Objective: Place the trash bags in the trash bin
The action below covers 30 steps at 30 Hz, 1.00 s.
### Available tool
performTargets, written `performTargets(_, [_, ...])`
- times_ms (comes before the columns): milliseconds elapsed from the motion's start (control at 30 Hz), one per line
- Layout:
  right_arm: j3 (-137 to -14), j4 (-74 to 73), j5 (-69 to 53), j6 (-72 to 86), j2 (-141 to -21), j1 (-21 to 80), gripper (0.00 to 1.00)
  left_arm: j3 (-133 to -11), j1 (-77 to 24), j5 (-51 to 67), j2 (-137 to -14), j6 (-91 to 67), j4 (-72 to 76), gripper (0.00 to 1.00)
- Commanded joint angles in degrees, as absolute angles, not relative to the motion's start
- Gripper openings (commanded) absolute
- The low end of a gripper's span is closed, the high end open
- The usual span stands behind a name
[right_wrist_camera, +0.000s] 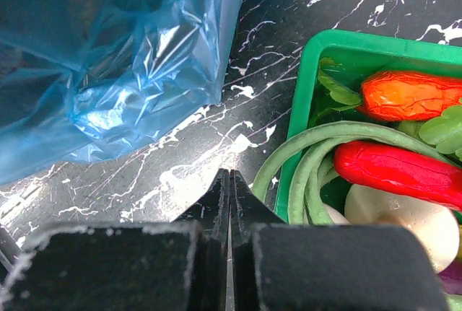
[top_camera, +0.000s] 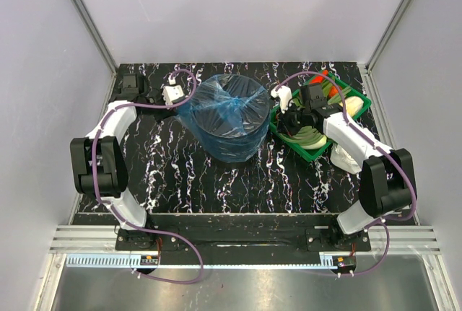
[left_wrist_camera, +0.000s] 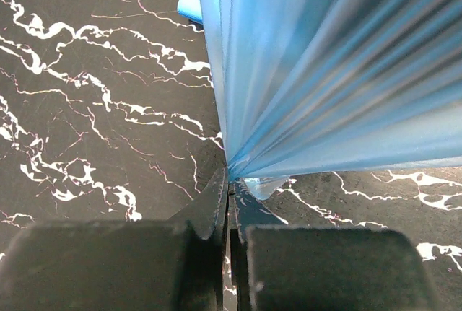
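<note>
Bag (top_camera: 242, 98), blue and glossy, is draped over and around the black bin (top_camera: 216, 117), which stands at the middle of the table (top_camera: 180, 174). Left gripper (left_wrist_camera: 227, 195) is at the bin's left side, fingers closed tight on a pinch of the film, which fans out taut from the tips. Right gripper (right_wrist_camera: 229, 181) hangs low over the table between bin and green tray (right_wrist_camera: 299, 109) of vegetables (right_wrist_camera: 404, 167), fingers pressed together on nothing.

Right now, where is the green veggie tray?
In the top view, the green tray sits on the table's right side, just right of the trash bin.
</note>
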<state>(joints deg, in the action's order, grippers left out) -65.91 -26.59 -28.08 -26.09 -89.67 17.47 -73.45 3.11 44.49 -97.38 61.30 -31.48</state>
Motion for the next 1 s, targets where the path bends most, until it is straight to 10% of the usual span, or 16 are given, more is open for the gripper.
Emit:
performTargets(0, [-66.1, -24.6, -28.4, -26.1, -88.8, 17.9, 0.00, -72.9, 3.3, 44.6, -98.3, 61.3, -29.2, 0.00])
performTargets(667, [-67.4, -26.4, -26.0, -27.2, -86.0, 17.8, 0.00, -71.8, 1.9, 44.0, -98.0, 58.4, -27.9, 0.02])
performTargets(967, [-67.7, -27.4, -25.7, -27.9, -84.0, 17.8, 0.00, -73.7, 2.1, 44.0, -94.8, 53.9, -28.6, 0.74])
